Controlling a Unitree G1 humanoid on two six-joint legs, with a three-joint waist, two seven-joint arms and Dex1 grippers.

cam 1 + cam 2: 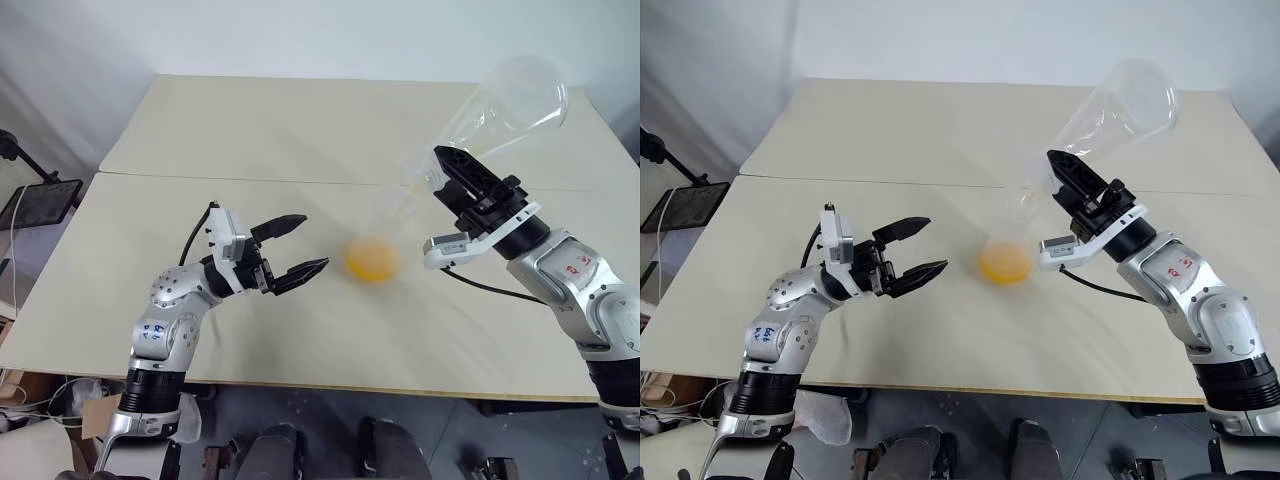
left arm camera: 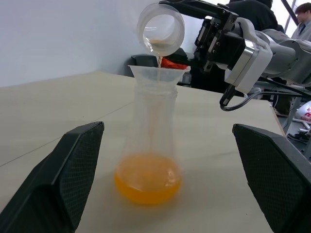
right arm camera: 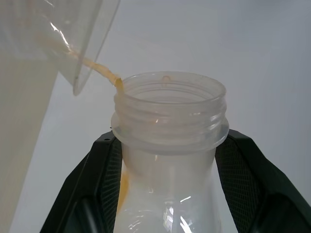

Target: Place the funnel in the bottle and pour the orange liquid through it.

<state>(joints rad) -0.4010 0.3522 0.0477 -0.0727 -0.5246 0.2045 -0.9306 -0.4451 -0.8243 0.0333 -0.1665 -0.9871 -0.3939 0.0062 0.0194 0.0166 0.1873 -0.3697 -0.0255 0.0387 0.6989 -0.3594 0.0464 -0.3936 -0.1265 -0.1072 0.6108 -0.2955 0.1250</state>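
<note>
One bottle (image 2: 150, 145) with one funnel (image 2: 158, 73) and orange liquid (image 2: 147, 182) stands on the tabletop (image 1: 300, 130). The right claw (image 1: 455, 170) grips one tilted flask (image 1: 505, 105); the left claw (image 1: 295, 250) gapes wide. No writing is readable.

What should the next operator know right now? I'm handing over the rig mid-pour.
Right pincer: shut on the flask, tipped mouth-down over the funnel.
Left pincer: open, empty, beside the bottle, not touching it.
The bottle stands on the table with the funnel seated in its neck.
Done: funnel placed; most of the orange liquid is pooled in the bottle.
Left: a thin stream is running; finish draining, then set the flask down.
</note>
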